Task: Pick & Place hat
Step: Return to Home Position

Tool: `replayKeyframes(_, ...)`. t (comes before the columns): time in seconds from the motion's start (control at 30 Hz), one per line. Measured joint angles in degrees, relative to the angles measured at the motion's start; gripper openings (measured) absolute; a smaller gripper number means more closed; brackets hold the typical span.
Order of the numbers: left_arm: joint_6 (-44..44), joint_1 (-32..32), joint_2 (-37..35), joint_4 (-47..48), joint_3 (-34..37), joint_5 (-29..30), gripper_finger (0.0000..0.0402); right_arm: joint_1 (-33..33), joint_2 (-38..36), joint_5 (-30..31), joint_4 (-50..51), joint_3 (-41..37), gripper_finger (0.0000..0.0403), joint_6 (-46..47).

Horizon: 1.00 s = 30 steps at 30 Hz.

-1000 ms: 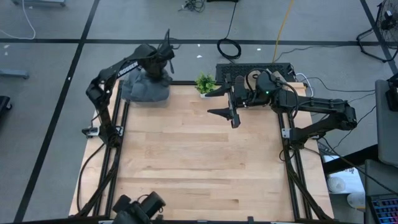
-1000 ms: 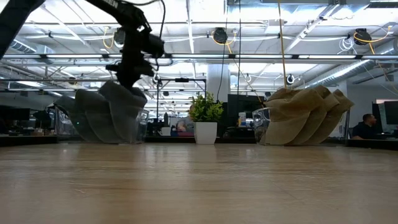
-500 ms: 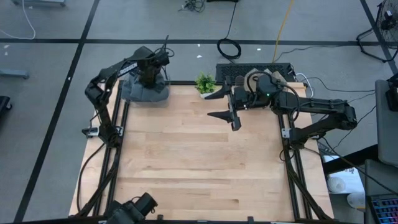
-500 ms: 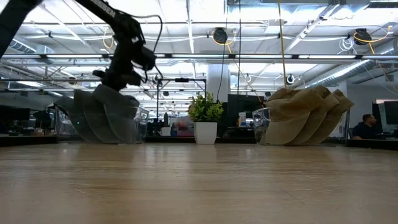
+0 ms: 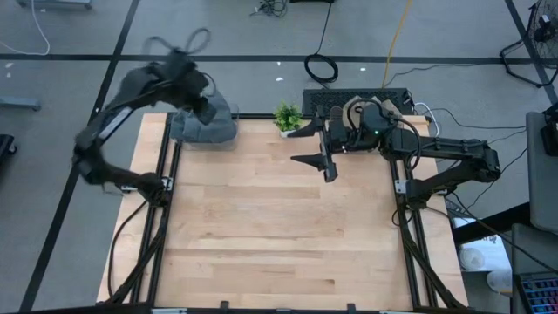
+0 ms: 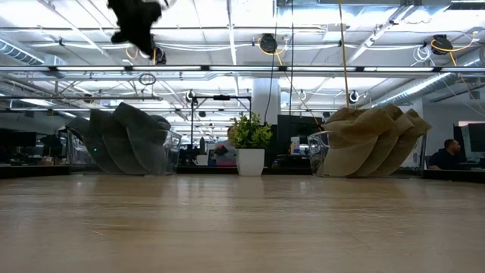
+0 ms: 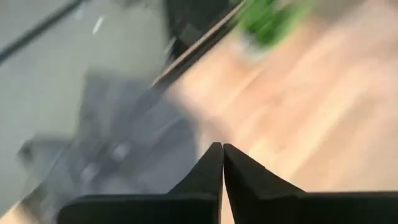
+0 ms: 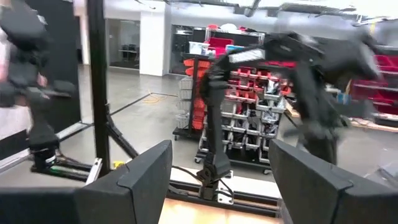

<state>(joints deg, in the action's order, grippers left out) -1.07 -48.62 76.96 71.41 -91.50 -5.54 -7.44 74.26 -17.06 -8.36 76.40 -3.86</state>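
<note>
Found left arm (image 5: 122, 103) newly raised off blue caps (image 5: 206, 125) in 11 o'clock bin (image 6: 173, 155), jaws clenched empty; right jaws released at 1 o'clock. Judged placing finished.

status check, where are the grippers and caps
Left gripper shut, empty, above left transparent bin. Right gripper open, hovering by potted plant. Blue caps piled in bin. Nothing blocking either arm.
</note>
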Motion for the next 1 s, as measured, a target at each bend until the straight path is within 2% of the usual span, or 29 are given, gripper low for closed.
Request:
replayKeyframes(0.1,0.0,0.0,-6.4,-4.6,0.0,-7.2,0.0030,0.0,0.0,0.8,0.0,0.0,0.0254,2.4)
replayKeyframes(0.2,-0.2,0.0,-11.8,-6.8,-0.1,-11.7,0.0066,0.0,0.0,0.8,-0.4,0.0,0.0254,5.8)
replayKeyframes(0.5,-0.6,0.0,-23.5,-8.5,-0.1,-17.0,0.0251,0.0,0.0,0.6,0.0,0.0,0.0254,11.8)
replayKeyframes(0.63,0.1,0.0,-27.8,-7.1,0.0,-18.1,0.0312,0.0,0.0,0.5,0.0,0.0,0.0254,13.9)
replayKeyframes(0.73,-0.5,0.0,-31.0,-7.2,0.0,-20.5,0.0341,0.0,0.0,0.5,1.4,0.0,0.0254,13.9)
replayKeyframes(0.9,-9.7,0.0,-36.6,-6.8,0.1,-28.1,0.0370,0.0,-0.3,0.2,6.9,0.0,0.0254,14.4)
replayKeyframes(1.0,-8.7,0.0,-40.7,-8.9,1.3,-28.8,0.0378,0.0,-0.7,0.4,9.1,-0.2,0.0254,12.8)
